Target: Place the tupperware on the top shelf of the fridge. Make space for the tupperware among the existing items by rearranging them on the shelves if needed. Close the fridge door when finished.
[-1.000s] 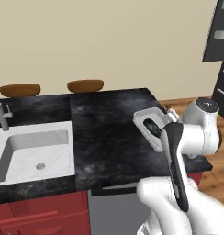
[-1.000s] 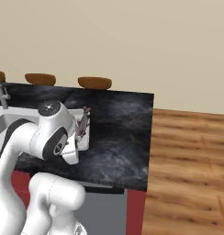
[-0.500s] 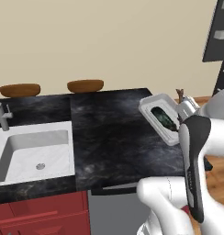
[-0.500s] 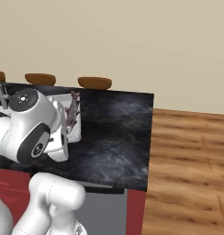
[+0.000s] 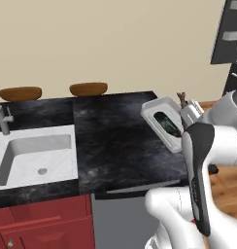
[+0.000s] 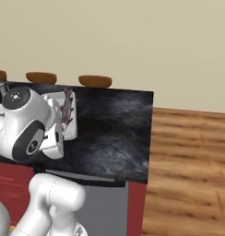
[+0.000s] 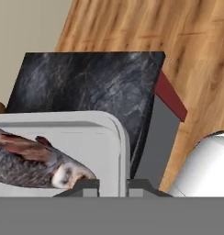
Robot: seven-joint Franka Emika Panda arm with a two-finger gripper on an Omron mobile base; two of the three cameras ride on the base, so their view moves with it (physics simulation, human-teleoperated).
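I see my gripper [image 7: 113,184] pinched narrow on the tupperware's [image 7: 63,151] white rim, the tub lifted and tilted (food [image 7: 38,160] lying just left of the fingers) above the black counter [image 7: 86,82].

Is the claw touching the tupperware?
Touching. In the hand view the claw has its fingertips closed on the rim of the tupperware.

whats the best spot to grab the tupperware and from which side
The thin raised rim of the tupperware looks like the best hold: the tub is shallow and wide, so a two-finger pinch fits only across its wall. The tool is shut on that rim at one edge, the tub lifted and tilted above the counter.
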